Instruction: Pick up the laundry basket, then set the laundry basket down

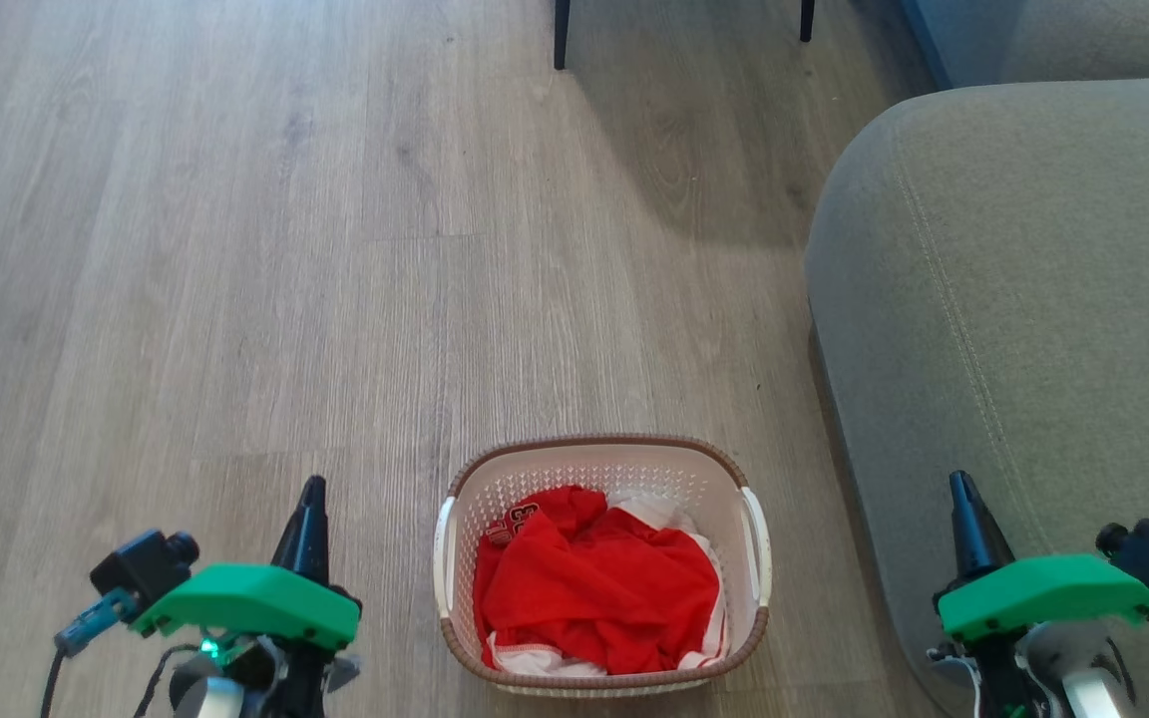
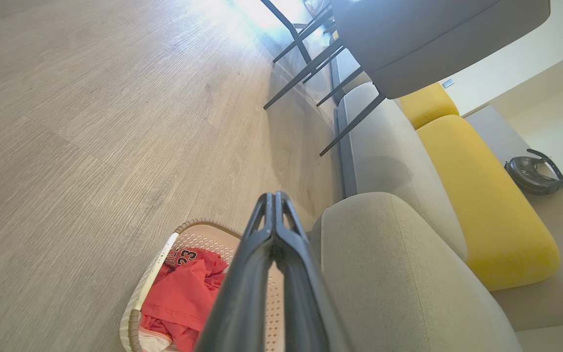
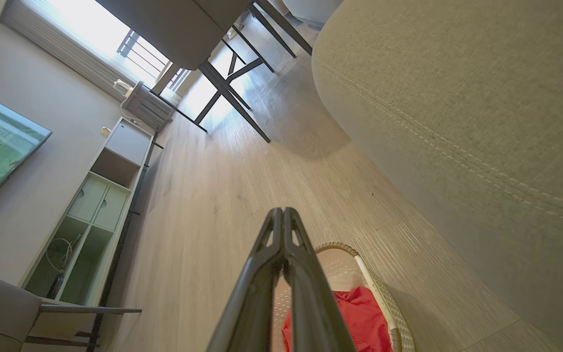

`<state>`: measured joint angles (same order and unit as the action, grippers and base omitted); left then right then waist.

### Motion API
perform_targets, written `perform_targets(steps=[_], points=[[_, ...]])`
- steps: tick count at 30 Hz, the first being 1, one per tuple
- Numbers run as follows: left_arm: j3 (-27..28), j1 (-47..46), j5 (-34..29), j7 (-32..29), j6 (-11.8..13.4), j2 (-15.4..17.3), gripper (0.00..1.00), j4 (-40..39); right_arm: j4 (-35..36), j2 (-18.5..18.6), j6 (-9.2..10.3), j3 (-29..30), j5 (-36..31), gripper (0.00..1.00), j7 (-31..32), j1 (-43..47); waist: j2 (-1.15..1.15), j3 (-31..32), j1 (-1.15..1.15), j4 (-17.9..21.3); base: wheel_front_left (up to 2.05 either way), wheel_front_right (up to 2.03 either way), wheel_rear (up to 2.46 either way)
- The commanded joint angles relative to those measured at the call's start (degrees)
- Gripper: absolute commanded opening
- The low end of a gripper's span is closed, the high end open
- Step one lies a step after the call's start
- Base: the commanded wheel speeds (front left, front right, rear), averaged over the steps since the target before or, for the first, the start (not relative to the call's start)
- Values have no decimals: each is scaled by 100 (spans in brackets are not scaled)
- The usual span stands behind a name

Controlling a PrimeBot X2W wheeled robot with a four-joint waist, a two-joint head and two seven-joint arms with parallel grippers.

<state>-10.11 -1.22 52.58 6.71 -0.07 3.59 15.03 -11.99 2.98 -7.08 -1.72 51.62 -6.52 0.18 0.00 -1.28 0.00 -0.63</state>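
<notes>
The laundry basket sits on the wood floor at the bottom centre of the head view: white perforated walls, brown woven rim, white side handles, red and white clothes inside. It also appears as the laundry basket and the laundry basket in the wrist views. My left gripper hangs to the basket's left, shut and empty, well apart from it. To the basket's right, my right gripper hovers over the sofa arm, shut and empty. Both wrist views show the fingers pressed together: left gripper, right gripper.
A grey sofa arm stands close to the basket's right side. Dark chair legs rise at the far top. Yellow cushions lie on the sofa. A low shelf unit lines the far wall. Open floor spreads left and ahead.
</notes>
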Motion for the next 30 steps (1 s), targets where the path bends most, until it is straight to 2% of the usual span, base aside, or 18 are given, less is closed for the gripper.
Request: perform_targets(steps=[1, 30], points=[[188, -296, 141, -24, -69, 88, 0, -169, 164, 115, -19, 0, 148, 0, 39, -307, 0, 2, 0, 1, 0, 0, 0], [720, -374, 1883, -499, -360, 96, 0, -144, 11, 132, -28, 257, 1923, 0, 506, -440, 0, 49, 0, 28, 0, 0, 0]])
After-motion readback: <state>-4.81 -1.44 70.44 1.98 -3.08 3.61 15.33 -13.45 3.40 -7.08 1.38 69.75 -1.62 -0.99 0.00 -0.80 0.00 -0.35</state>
